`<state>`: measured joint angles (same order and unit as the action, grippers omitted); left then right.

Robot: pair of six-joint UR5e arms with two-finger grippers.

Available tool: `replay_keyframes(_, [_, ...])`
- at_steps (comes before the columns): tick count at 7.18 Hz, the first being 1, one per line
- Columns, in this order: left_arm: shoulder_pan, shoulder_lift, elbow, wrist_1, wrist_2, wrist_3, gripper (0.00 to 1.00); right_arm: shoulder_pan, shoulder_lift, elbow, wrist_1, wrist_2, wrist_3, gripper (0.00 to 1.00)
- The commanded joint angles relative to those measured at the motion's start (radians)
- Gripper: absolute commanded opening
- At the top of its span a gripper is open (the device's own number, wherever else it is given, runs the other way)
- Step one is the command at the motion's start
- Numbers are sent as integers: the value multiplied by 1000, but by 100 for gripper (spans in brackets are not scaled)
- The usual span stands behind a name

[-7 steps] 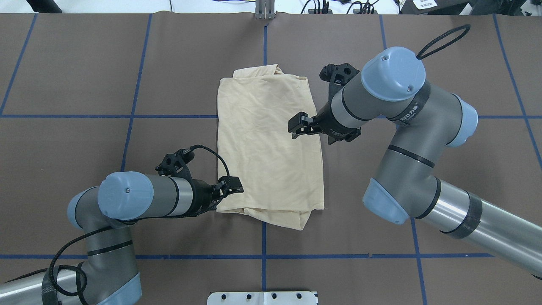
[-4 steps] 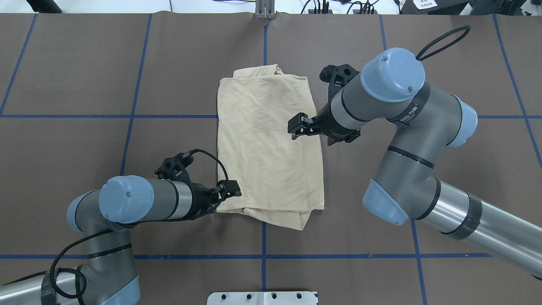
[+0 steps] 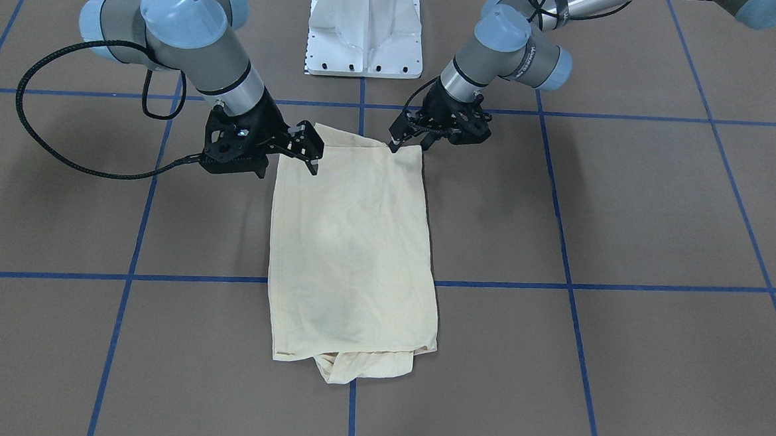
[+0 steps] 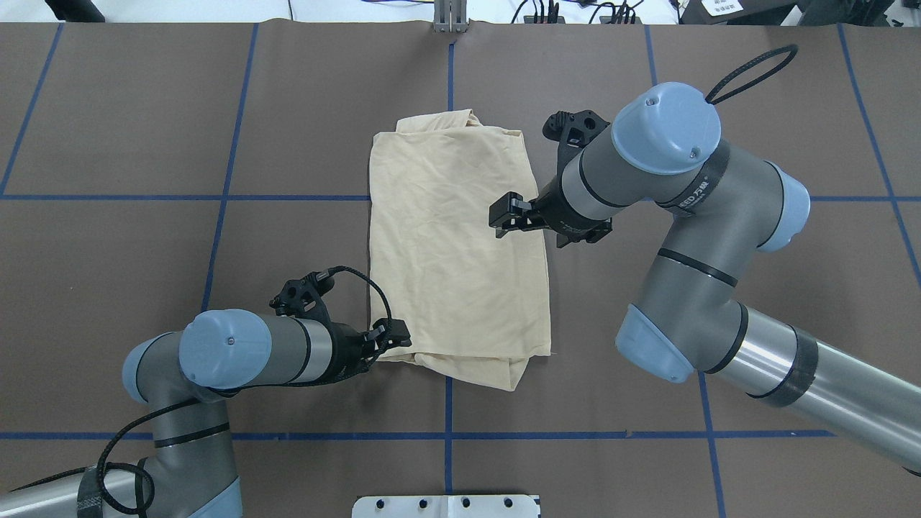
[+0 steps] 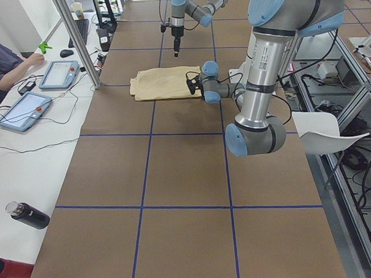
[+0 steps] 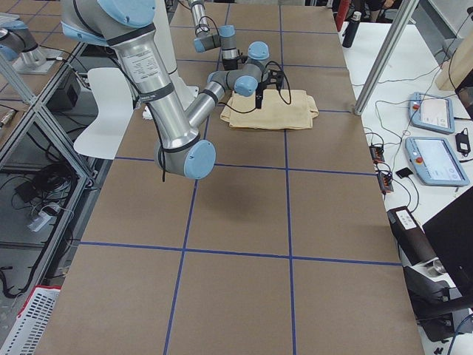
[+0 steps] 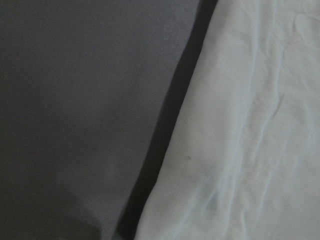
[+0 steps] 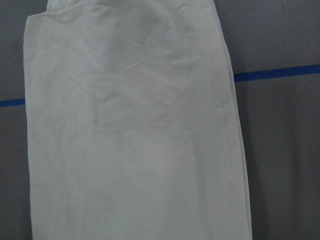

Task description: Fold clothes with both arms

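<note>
The shirt (image 4: pixel 453 252) lies folded long at mid tabletop (image 4: pixel 144 252). It looks light, limp and easily creased. The left hand (image 4: pixel 394 337), spread, sits at its near corner. The right hand (image 4: pixel 501 218), spread, hovers over its right edge. Best pinched at the corners.

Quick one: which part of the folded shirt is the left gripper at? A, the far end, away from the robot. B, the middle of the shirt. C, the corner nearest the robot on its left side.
C: in the overhead view the left gripper is at the near-left corner of the shirt.
</note>
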<state>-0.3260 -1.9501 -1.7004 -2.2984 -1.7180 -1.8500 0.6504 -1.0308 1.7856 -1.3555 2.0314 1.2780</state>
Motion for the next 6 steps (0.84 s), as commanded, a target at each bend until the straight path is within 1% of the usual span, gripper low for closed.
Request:
replay_keyframes(1, [1,-3,1,1,-3,0,57,2,0,0,-1,1,0,100])
replay_keyframes(2, [1,-3,1,1,-3,0,46,2,0,1,-1,1,0,100])
replay_keyframes(3, [1,-3,-1,1,-3,0,39,2,-2,0,-1,1,0,100])
replay_keyframes(6, [-1,-3,-4,7,-6,2,39,2,-11,1,-1,3,0,100])
